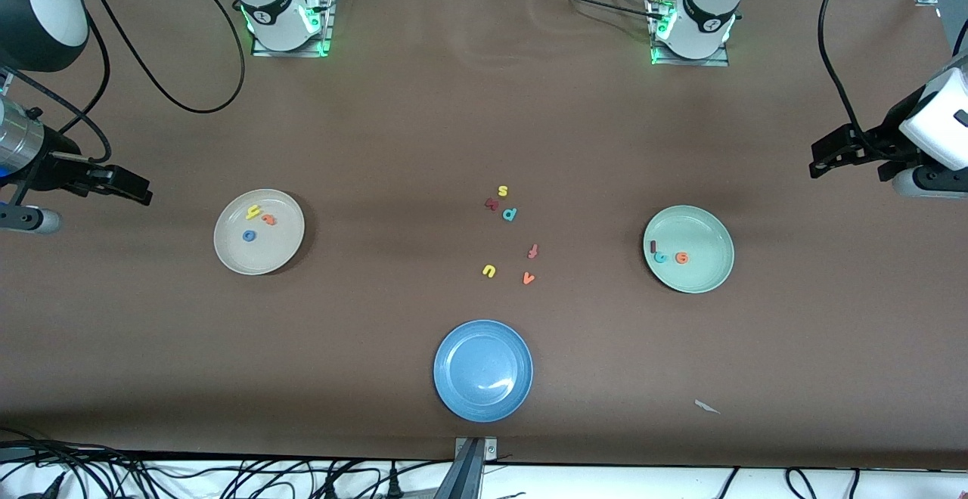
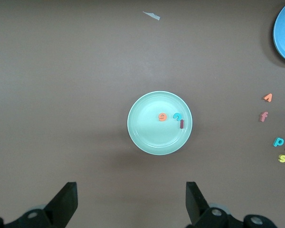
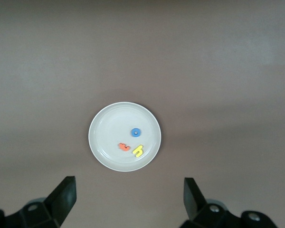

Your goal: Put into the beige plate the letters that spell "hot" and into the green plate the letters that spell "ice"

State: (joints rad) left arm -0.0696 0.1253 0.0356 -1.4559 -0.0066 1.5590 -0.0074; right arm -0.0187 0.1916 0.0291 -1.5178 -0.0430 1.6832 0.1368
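A brown worktop [image 1: 484,121] holds three plates. The beige plate [image 1: 227,253], toward the right arm's end, already carries the yellow "h" [image 1: 253,212], orange "t" [image 1: 268,218] and blue "o" [image 1: 249,235]. The green plate [image 1: 707,272], toward the left arm's end, carries the dark red "i" [image 1: 653,246], teal "c" [image 1: 661,257] and orange "e" [image 1: 682,258], lying close together.

Both arms wait, drawn back to the worktop's ends. The left hand [image 1: 847,153] and the right hand [image 1: 113,184] each hang with fingers spread wide, gripping nothing.

Between the two plates lie leftover letters: a yellow "s" [image 1: 502,190], teal "p" [image 1: 510,214], reddish "f" [image 1: 532,251], yellow "u" [image 1: 489,271] and orange "v" [image 1: 528,278]. An empty blue plate [image 1: 454,389] sits nearest the front camera.

The sorting looks finished. The main risk now is a needless extra reach: a hand sweeping low could nudge a plate, flick the light foam letters out, or pick up a stray.
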